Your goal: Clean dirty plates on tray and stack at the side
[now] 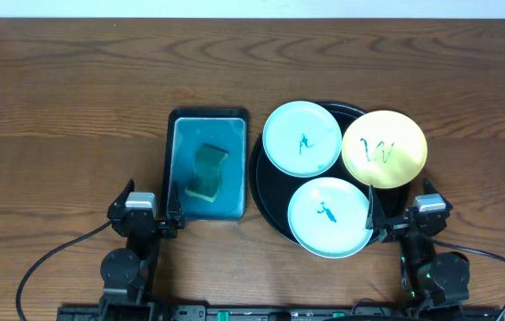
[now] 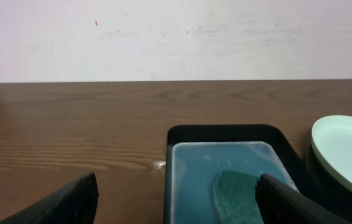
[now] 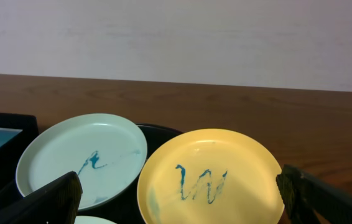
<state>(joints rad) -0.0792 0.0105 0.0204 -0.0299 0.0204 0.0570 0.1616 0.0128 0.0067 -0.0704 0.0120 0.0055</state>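
Observation:
Three plates with teal scribbles lie on the round black tray point(image 1: 266, 198): a mint plate point(image 1: 302, 135) at the back left, a yellow plate point(image 1: 384, 149) at the right overhanging the rim, and a mint plate point(image 1: 327, 217) at the front. The right wrist view shows the yellow plate point(image 3: 210, 177) and the back mint plate point(image 3: 79, 158). My left gripper point(image 1: 145, 214) is open and empty at the table's near edge, by the sponge tray. My right gripper point(image 1: 410, 217) is open and empty, near the front plate and the yellow plate.
A rectangular teal sponge tray point(image 1: 186, 134) with a green sponge point(image 1: 208, 169) stands left of the black tray; it also shows in the left wrist view point(image 2: 191, 168) with the sponge point(image 2: 238, 196). Bare wood tabletop point(image 1: 65, 107) spreads left and behind.

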